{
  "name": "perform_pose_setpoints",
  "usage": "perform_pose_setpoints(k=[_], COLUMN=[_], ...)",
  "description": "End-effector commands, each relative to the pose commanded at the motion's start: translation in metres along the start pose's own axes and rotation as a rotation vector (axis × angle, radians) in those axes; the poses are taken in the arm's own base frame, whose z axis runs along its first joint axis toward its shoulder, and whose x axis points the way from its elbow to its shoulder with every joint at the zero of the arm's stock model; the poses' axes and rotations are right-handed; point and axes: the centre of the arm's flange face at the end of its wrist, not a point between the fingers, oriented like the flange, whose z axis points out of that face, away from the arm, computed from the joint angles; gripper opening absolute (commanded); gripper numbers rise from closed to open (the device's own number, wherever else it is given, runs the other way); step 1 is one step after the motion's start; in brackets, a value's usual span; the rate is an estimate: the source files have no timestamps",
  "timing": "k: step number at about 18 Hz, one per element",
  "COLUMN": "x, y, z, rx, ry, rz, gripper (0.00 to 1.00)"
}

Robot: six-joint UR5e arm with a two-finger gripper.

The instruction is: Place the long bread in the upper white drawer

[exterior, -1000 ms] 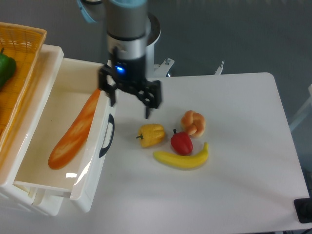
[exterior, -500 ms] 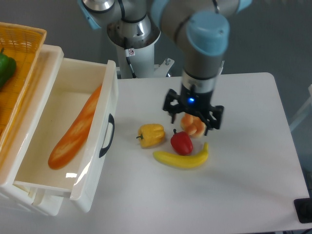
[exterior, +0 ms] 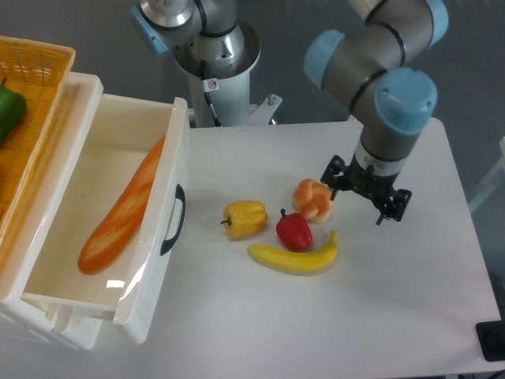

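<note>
The long bread (exterior: 123,208), an orange-brown baguette with a paler centre, lies diagonally inside the upper white drawer (exterior: 176,162), which is pulled open and has a curved black handle (exterior: 173,220) on its front. My gripper (exterior: 366,199) is open and empty above the table at the right, just right of the small knotted bun (exterior: 312,199) and far from the drawer.
A yellow pepper (exterior: 245,219), a red pepper (exterior: 294,230) and a yellow banana (exterior: 294,257) lie mid-table. A yellow wicker basket (exterior: 43,67) with a green pepper (exterior: 9,112) sits at the far left. The robot base (exterior: 215,55) stands behind the table.
My gripper has moved right, from beside the drawer's front, over the bun, to the right of the bun. The bread stays lying in the drawer.
</note>
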Motion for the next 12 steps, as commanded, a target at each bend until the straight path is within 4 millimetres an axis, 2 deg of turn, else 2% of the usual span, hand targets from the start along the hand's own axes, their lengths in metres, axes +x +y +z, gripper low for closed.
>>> perform_pose_setpoints(k=[1,4,12], x=[-0.01,-0.019,-0.033], y=[0.009,0.011,0.003], z=[0.005,0.016,0.01], rx=[0.001,-0.003,0.006], ry=[-0.003,0.002,-0.035], rz=[-0.017,0.041,0.066], gripper=[1.0,1.0,1.0])
